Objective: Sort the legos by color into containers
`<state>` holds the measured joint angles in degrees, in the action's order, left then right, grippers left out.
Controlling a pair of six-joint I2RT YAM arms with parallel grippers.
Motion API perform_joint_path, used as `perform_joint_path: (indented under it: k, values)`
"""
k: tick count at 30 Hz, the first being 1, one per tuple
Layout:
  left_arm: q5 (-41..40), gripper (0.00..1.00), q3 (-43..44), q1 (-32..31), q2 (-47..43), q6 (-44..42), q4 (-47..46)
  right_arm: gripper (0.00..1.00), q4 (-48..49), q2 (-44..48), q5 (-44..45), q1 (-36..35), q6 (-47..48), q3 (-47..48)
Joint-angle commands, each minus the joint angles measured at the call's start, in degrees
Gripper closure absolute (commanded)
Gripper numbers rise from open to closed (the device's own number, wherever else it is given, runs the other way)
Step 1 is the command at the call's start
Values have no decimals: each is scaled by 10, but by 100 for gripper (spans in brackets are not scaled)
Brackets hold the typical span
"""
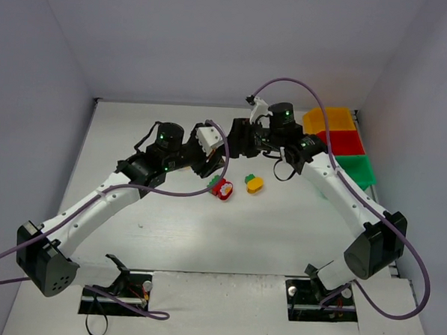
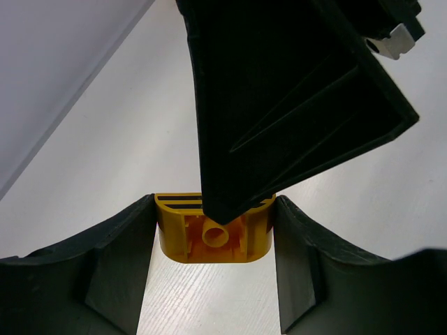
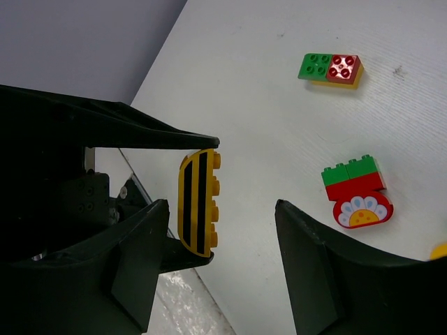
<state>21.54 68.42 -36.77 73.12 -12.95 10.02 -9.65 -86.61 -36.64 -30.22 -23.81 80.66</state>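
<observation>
My left gripper is shut on a yellow brick with black stripes, held above the table. My right gripper is open around that brick, which sits close to its left finger; the right finger stands well apart. The two grippers meet mid-table in the top view, the left and the right. On the table lie a red-green brick stack with a flower piece and a green-and-yellow cluster. The yellow, red and green bins stand at the far right.
A green, red and yellow brick cluster lies further off in the right wrist view. White walls enclose the table on three sides. Purple cables loop over both arms.
</observation>
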Motion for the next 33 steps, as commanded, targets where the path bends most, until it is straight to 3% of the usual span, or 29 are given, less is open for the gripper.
perform_joint_path:
  k: [1, 12, 21, 26, 29, 31, 32, 33]
  values:
    - [10, 79, 19, -4, -7, -10, -42, 41, 31, 8, -26, -5, 7, 24]
    - [8, 79, 37, -15, 10, -16, -43, 48, 31, 1, -55, -33, 13, -1]
    - [11, 79, 36, -18, 4, -23, -48, 72, 31, -9, -43, -33, 11, -32]
    - [9, 79, 29, -19, -1, -25, -48, 100, 31, -10, -26, -33, 18, -38]
    - [-2, 79, 22, -19, -5, -25, -47, 100, 31, -8, -13, -33, 24, -32]
    - [-12, 70, 15, -20, -7, -23, -49, 100, 30, -7, 4, -32, 31, -29]
    - [-27, 59, 10, -19, -9, -16, -50, 100, 28, -5, 13, -29, 32, -28]
    - [-34, 34, 8, -19, -8, -16, -49, 100, 28, -3, 35, -28, 38, -27]
